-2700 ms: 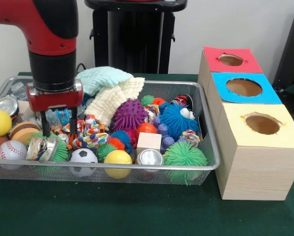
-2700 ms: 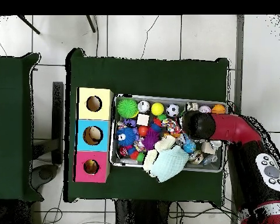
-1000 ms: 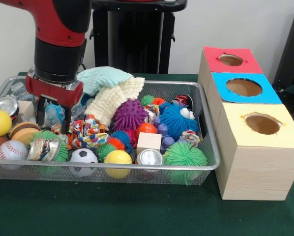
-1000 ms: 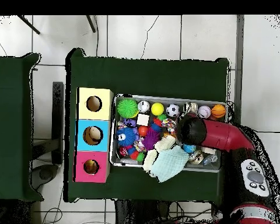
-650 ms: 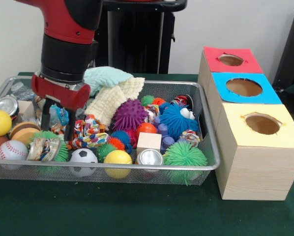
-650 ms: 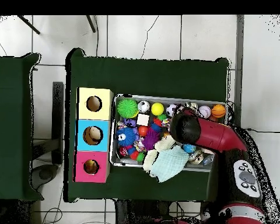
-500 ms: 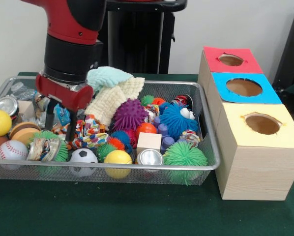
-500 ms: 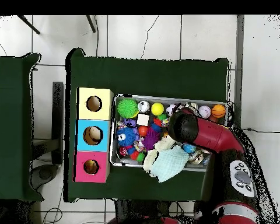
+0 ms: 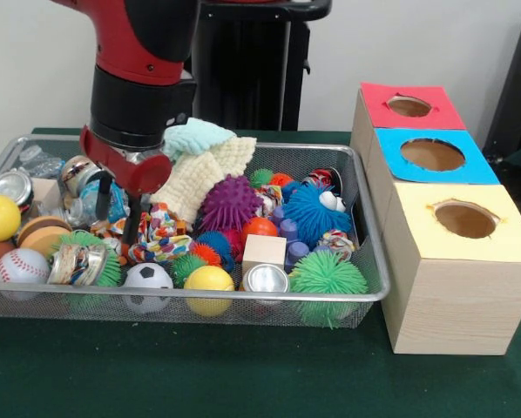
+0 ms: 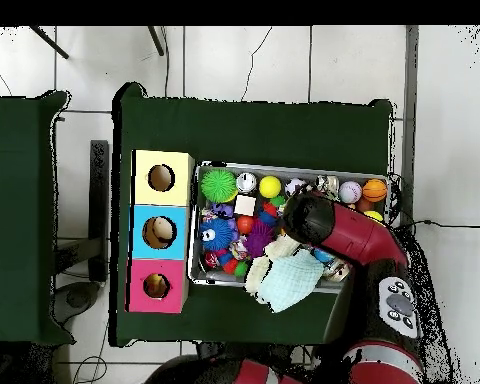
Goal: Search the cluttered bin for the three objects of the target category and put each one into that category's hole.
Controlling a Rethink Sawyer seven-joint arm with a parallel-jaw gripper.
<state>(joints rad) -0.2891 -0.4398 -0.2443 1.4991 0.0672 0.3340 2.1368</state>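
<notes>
Green-covered table (image 9: 243,374) against a pale wall, carrying a wire mesh bin (image 9: 365,261) and a row of three boxes. The gripper (image 9: 118,209) hangs over the bin's left half, its two dark fingers (image 9: 131,225) parted and holding nothing, tips just above a multicoloured rope toy (image 9: 160,235). At the gripper's 3 o'clock lies a purple spiky ball (image 9: 230,202); at 5 o'clock a soccer ball (image 9: 147,277); at 8 o'clock a baseball (image 9: 18,266). Well off at 3 o'clock stand the yellow-topped box (image 9: 456,266), blue-topped box (image 9: 430,157) and red-topped box (image 9: 409,106), each with one hole
</notes>
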